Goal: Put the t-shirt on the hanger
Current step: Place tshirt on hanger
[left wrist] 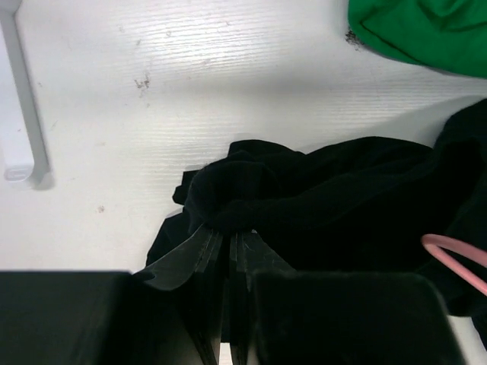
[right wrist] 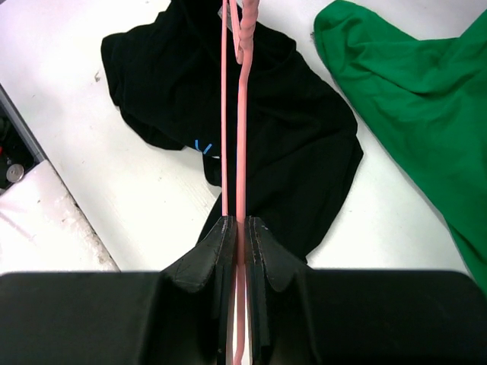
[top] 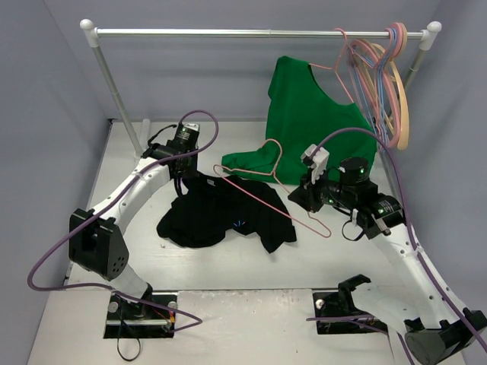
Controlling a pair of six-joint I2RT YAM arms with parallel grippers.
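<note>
Lying crumpled on the table [top: 228,266] between the two arms, the t-shirt [top: 205,220] is a black heap with its little blue mark facing up. The hanger [top: 262,195] slants right across it, hook pointing back toward the green shirt [top: 319,122]. Can't tell if the wire actually touches the cloth or floats just above it. The left gripper [left wrist: 228,239] is pressed together on a bunched fold at the shirt's far edge, and the right gripper [right wrist: 237,232] is pinching the pink wire partway along one shoulder. My read is that the step is opening the shirt so a hanger arm can slide in. I'd lift that fold slowly and check it's one layer, not both, since I can't tell if it's hem, sleeve or neck. I'd hold the right side steady and level, then feed the free end into the gap rather than dragging cloth over it. The green shirt is near, so keep the moves small or it could snag.
</note>
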